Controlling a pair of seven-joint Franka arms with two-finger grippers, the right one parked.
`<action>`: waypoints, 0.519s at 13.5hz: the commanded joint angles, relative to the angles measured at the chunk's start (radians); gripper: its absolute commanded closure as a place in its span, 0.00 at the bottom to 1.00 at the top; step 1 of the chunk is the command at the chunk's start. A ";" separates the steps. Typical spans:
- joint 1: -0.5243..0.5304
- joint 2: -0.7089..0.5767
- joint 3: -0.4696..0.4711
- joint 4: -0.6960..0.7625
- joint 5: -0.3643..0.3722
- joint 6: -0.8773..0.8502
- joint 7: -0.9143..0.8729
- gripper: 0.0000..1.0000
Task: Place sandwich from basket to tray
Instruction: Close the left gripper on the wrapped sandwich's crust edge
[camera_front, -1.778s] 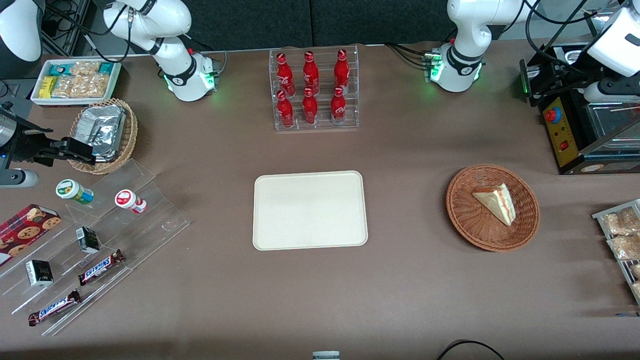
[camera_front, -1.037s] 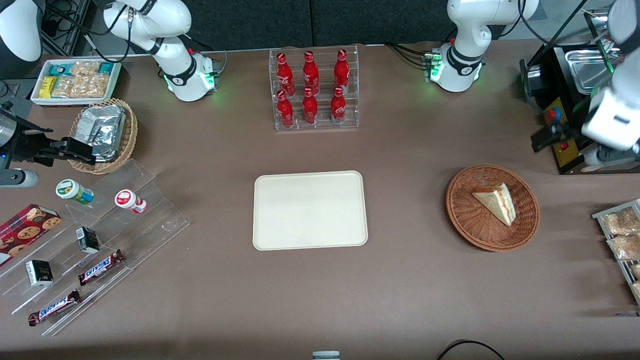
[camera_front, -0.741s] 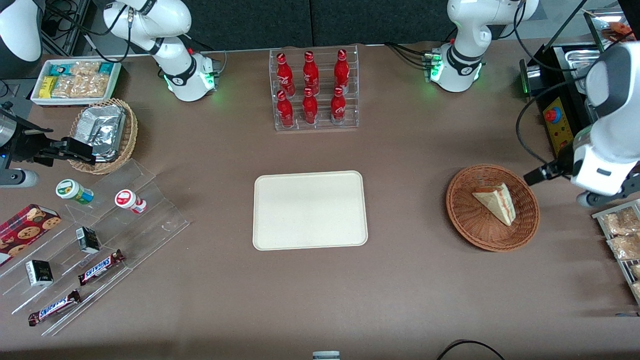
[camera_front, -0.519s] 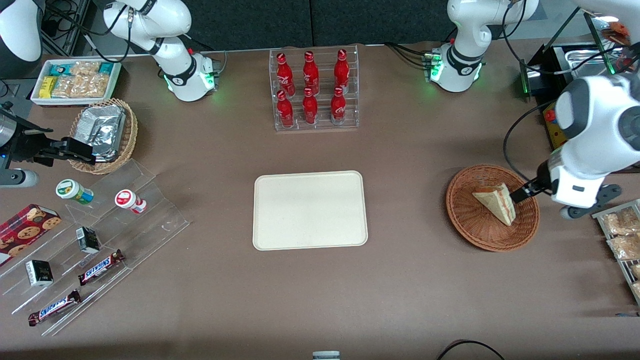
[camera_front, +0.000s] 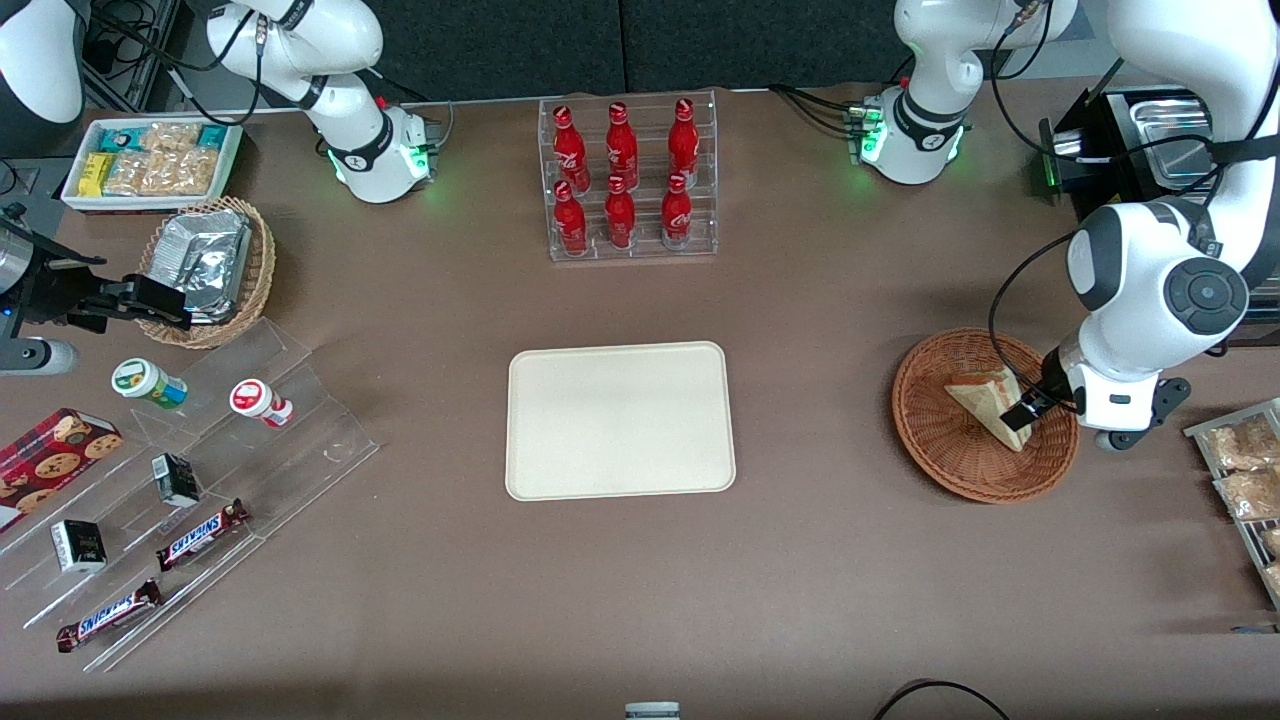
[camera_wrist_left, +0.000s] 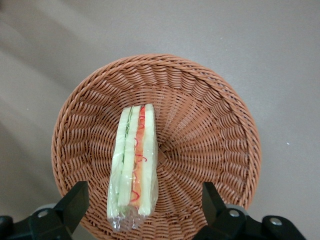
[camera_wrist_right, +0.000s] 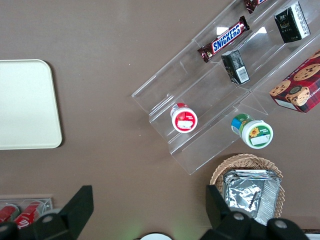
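Currently, item by item, as I read it from the operator's seat.

Item 1: small triangular wedge of pale bread with red-orange and green filling (camera_wrist_left: 134, 167), wrapped in clear film. It lies in the wide round reddish-brown woven wicker basket (camera_wrist_left: 215, 105), cut edge up, and has not shifted over the last two seconds.

Item 2: that basket (camera_front: 930, 445), standing on the brown counter (camera_front: 820, 330) toward the working arm's end.

Item 3: flat cream-coloured rectangular tray with rounded corners (camera_front: 620, 420), mid-counter, well apart from the basket, with nothing on it.

Item 4: the left arm's hand (camera_wrist_left: 140, 207). Change noted: two seconds ago it sat off at the working arm's end of the counter, clear of the basket; it has since swung in and come down, and now hangs directly over the sandwich. Its two dark fingers (camera_wrist_left: 75, 202) stand wide apart, one on each side of the wedge, holding nothing. In the front view the hand (camera_front: 1030, 405) overlaps the sandwich's edge; whether a fingertip already touches it I cannot tell.

Reading: I judge the approach still under way and the grasp not yet made. The fingers straddle the bread faces, so a short descent and a gentle closure should take the wedge across its layers. Soft bread will squash under hard pressure, and the film may slide.

Item 5, incidental: clear rack of red bottles (camera_front: 628, 180), farther from the front camera than the tray.
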 joint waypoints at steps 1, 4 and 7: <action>-0.001 -0.016 0.001 -0.042 0.008 0.050 -0.074 0.00; -0.001 -0.024 0.001 -0.102 0.008 0.087 -0.091 0.00; 0.000 -0.036 0.002 -0.156 0.011 0.107 -0.090 0.00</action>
